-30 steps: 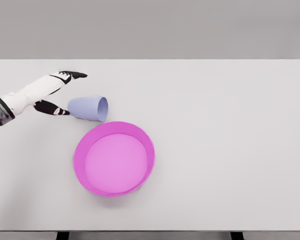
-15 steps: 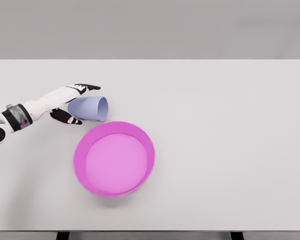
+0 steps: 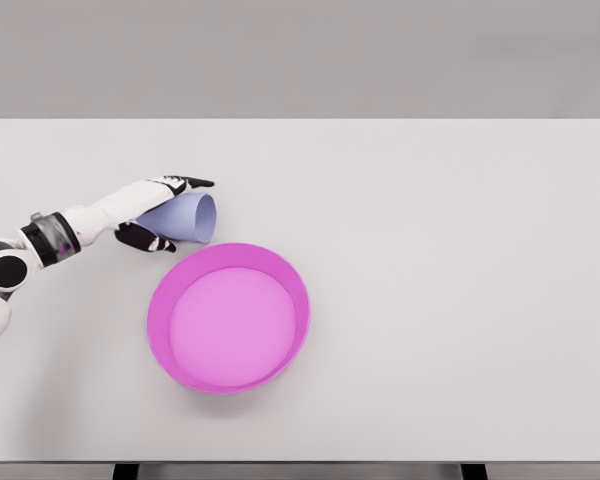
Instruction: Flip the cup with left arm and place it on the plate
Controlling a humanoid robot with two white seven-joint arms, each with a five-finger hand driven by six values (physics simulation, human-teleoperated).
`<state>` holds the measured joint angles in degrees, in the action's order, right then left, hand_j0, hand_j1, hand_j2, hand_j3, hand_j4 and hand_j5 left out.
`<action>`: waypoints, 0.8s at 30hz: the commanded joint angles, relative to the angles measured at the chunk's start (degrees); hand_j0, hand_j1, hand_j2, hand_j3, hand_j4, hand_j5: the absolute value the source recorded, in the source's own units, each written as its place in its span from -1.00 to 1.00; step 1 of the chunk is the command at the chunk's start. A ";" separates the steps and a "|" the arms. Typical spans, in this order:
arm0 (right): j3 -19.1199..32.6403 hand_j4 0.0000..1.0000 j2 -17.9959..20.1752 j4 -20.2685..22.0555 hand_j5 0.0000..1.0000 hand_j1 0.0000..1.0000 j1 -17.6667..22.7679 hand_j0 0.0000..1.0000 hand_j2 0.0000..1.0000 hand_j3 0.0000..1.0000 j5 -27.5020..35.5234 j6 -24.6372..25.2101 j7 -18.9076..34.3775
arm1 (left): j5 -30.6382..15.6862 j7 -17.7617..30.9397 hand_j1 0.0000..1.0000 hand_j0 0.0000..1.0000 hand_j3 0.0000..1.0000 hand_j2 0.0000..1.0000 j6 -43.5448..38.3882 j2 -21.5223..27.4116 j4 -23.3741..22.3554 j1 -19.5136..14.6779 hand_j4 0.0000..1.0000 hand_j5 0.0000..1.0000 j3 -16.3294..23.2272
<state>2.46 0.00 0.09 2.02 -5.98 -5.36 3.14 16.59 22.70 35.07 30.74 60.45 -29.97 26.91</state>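
Item: lilac cup (image 3: pixel 188 216), lying on its side on the table (image 3: pixel 460 250) between the left hand's (image 3: pixel 152 212) spread, unclosed fingers (image 3: pixel 190 183), pink plate (image 3: pixel 228 317) just beyond; risk: loose closure could roll it away.

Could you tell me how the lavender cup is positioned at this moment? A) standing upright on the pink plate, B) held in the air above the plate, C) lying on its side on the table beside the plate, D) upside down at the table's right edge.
C: the cup lies on its side on the table, mouth toward the right, just beyond the pink plate, with the left hand around its base end.
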 commanded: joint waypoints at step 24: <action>0.00 1.00 0.00 0.00 1.00 1.00 0.00 1.00 1.00 1.00 0.00 0.00 0.02 | -2.53 2.17 0.43 0.43 0.43 0.43 -0.07 0.02 0.19 -0.35 0.43 0.43 -0.02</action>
<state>2.46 0.00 0.09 2.02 -5.98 -5.36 3.15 13.69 24.77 34.87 30.80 60.68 -30.23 26.77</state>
